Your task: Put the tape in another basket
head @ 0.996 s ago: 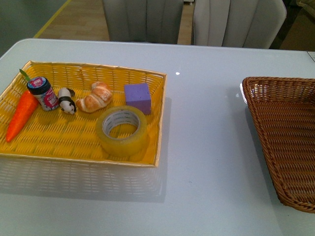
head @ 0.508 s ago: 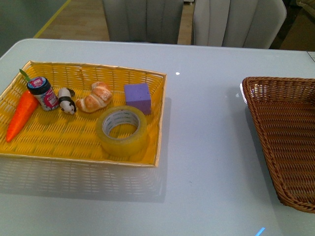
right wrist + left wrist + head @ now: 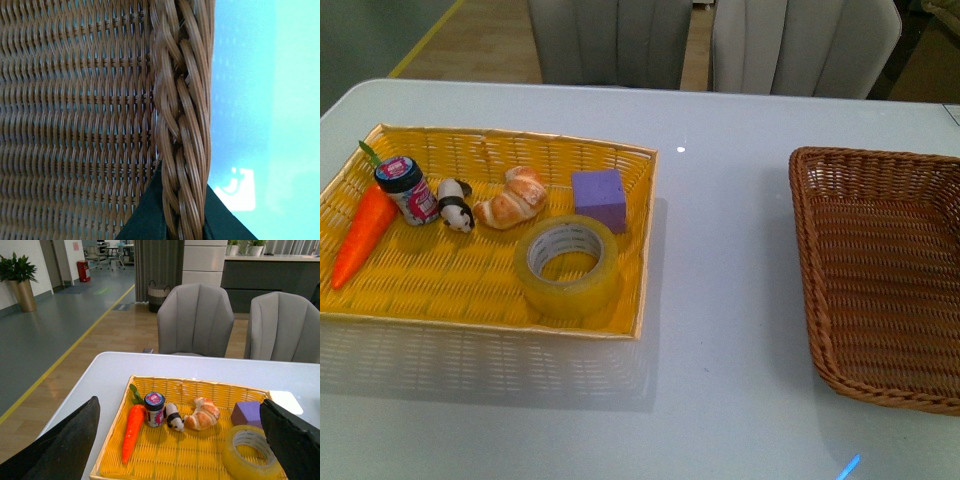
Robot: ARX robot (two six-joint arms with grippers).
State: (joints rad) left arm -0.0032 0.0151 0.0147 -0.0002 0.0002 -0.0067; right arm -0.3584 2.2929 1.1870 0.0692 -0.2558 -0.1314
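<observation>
The tape (image 3: pixel 569 266) is a wide yellowish roll with a white printed core. It lies flat in the yellow woven tray (image 3: pixel 440 296), near its right front corner, and also shows in the left wrist view (image 3: pixel 249 452). The dark brown wicker basket (image 3: pixel 880 275) stands empty at the table's right. My right gripper (image 3: pixel 184 227) is shut on the basket's braided rim (image 3: pixel 182 120), one dark finger on each side of it. My left gripper (image 3: pixel 185 440) is open and empty, high above the tray. Neither arm shows in the front view.
In the tray lie a toy carrot (image 3: pixel 363 232), a small jar (image 3: pixel 408 189), a panda figure (image 3: pixel 456 207), a croissant (image 3: pixel 514 197) and a purple block (image 3: pixel 600 198). Two grey chairs (image 3: pixel 610 40) stand behind the white table (image 3: pixel 730 260).
The brown basket has slid left toward the tray, and more of it now shows in the front view. The tape and tray have not moved.
</observation>
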